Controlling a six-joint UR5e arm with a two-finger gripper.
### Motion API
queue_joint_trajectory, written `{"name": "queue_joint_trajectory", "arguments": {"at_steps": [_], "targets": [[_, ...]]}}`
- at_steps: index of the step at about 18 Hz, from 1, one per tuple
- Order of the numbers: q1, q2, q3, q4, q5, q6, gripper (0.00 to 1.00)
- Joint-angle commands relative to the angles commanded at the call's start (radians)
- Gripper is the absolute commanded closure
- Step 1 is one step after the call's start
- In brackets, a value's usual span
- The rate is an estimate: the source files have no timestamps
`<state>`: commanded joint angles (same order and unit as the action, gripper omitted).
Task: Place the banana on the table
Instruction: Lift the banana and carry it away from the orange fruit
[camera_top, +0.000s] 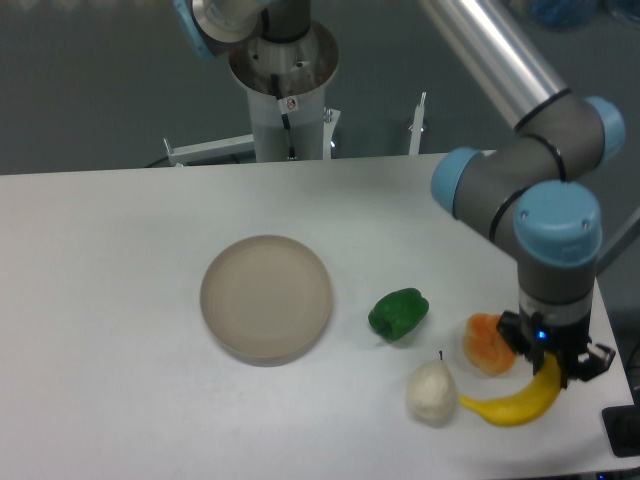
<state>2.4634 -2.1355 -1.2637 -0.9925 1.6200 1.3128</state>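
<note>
Surface: white table (120, 300) with rounded corners, filling most of the view.
Plate: round beige plate (266, 296), lying near the table's middle, nothing on it.
Green pepper: green pepper (398, 312), right of the plate, apart from it.
Pear-shaped item: whitish pear-shaped item (431, 391), nearer than the pepper, toward the near right edge.
Orange fruit: lumpy orange fruit (486, 343), right of the pepper, close to the right edge.
Banana: yellow banana (512, 398), near right corner, its left tip just beside the whitish item; whether it rests on the table cannot be told.
</note>
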Motion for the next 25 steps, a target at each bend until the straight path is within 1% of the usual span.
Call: {"name": "queue_joint_trajectory", "arguments": {"at_steps": [3, 6, 8, 10, 12, 14, 18, 20, 21, 25], "targets": [[0.046, 0.066, -0.104, -0.006, -0.031, 0.095, 0.73], [0.086, 0.118, -0.193, -0.006, -0.066, 0.204, 0.73], [0.100, 0.153, -0.258, -0.005, -0.072, 0.273, 0.73], [0.103, 0.181, -0.330, 0.011, -0.072, 0.347, 0.73], [0.114, 0.197, -0.362, 0.009, -0.075, 0.388, 0.73], [0.120, 0.216, -0.410, 0.012, -0.074, 0.428, 0.73], [0.158, 0.232, -0.482, 0.012, -0.075, 0.529, 0.73], [0.186, 0.233, -0.511, 0.014, -0.075, 0.595, 0.73], [0.187, 0.232, -0.525, 0.014, -0.074, 0.615, 0.73], [0.187, 0.232, -0.566, 0.015, -0.078, 0.602, 0.73]]}}
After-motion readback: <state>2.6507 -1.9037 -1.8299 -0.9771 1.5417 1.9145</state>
